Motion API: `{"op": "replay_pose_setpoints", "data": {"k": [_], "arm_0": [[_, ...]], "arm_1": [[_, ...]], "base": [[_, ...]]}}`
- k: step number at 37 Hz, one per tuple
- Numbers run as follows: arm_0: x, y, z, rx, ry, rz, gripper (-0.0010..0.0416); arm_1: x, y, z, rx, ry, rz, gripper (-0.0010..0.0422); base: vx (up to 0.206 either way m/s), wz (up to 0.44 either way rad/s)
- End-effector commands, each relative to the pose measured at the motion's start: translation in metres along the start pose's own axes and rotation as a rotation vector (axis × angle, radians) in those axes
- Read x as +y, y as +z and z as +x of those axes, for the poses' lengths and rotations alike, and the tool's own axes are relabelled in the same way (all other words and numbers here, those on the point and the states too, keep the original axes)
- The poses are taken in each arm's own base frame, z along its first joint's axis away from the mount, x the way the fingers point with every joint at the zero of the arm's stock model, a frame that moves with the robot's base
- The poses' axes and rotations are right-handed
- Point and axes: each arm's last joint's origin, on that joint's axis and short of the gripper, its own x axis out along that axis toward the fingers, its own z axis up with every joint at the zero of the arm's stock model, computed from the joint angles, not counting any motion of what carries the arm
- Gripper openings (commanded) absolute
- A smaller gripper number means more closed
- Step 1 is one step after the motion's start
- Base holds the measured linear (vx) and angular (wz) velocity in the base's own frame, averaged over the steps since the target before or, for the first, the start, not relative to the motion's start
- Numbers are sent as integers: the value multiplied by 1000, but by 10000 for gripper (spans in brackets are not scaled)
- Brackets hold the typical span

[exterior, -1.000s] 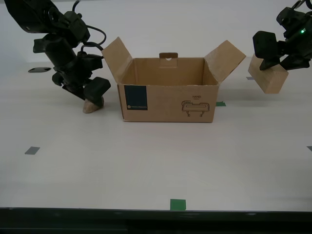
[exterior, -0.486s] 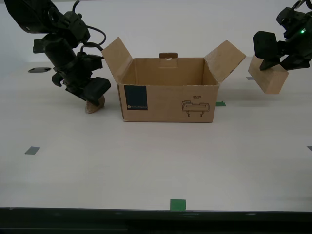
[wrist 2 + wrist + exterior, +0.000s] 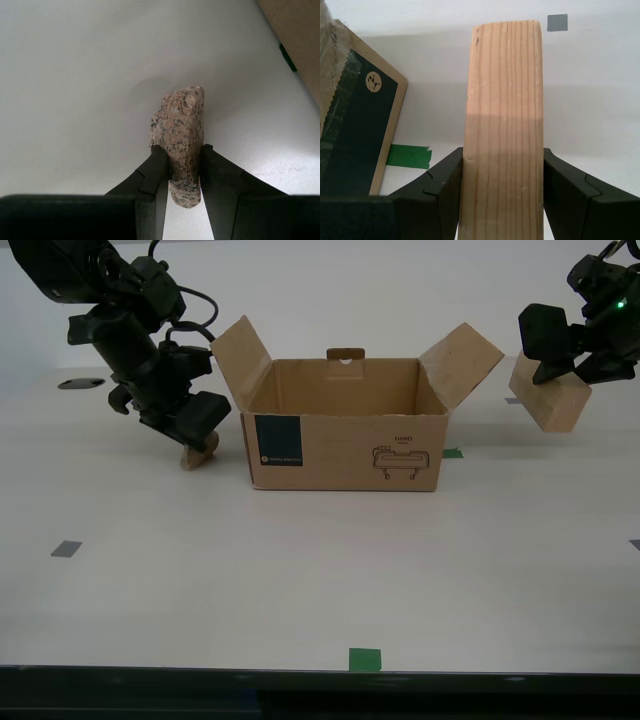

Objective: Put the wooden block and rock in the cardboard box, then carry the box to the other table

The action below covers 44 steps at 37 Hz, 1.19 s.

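While my second claw (image 3: 197,440) has the rock (image 3: 199,454) pinched between its fingers (image 3: 155,172) on the exterior view's left, right beside the cardboard box (image 3: 345,435), the box sits open mid-tabletop (image 3: 300,570). Over on the right, my first claw (image 3: 570,365) is clamped on the wooden block (image 3: 552,400), held up off the surface.

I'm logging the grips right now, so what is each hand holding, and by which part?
My first hand clamps the wooden block across its long sides, near one end. My second hand pinches the rock across its narrow sides.
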Motion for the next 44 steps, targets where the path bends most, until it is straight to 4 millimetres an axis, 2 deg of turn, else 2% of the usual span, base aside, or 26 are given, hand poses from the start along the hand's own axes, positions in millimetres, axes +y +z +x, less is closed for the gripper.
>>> {"op": "replay_pose_setpoints", "data": {"k": [1,8,16,23,28,34,44], "arm_0": [[0,1,0,-4,0,0,-1],[0,0,0,-3,0,1,-1],[0,0,0,1,-1,1,-1],[0,-1,0,10,-1,4,-1],[0,-1,0,13,-1,4,-1],[0,-1,0,15,-1,5,-1],[0,-2,0,19,-2,7,-1]], "arm_1": [[-1,-6,4,21,4,-20,66],[-3,-16,18,69,-11,-41,82],[-3,-23,37,122,-27,-57,148],[-2,-18,35,103,-19,-89,204],[-1,-15,35,92,-14,-113,221],[0,-14,34,90,-14,-123,201],[-1,-14,34,86,-32,-130,79]], "base": [[0,0],[0,0],[0,0],[0,0],[0,0],[0,0],[0,0]]}}
